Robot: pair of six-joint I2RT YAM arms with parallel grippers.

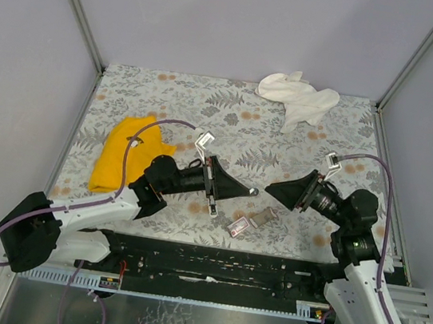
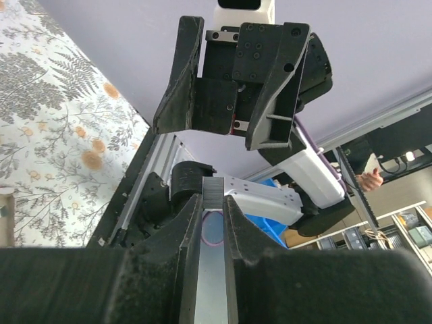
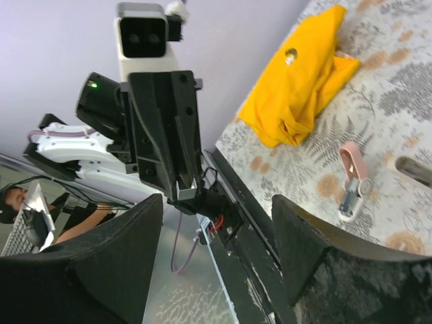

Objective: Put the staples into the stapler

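Our left tool pinches the staples; our right tool stands spread. We fear the strip tilts and misses the stapler

A strip of staples pinched in the left end effector; the stapler and the staple box lie on the table.
The strip is thin, silvery and straight. It is clamped between the two fingers, reaches just past their tips, and is held above the table to the right of the yellow cloth. The tiny pink stapler lies flat, apart from the cloth, and looks opened out, its pink arm and silvery metal channel end to end. The small dark-red box with a pale label lies flat, farther right of the cloth, near the table's front edge.
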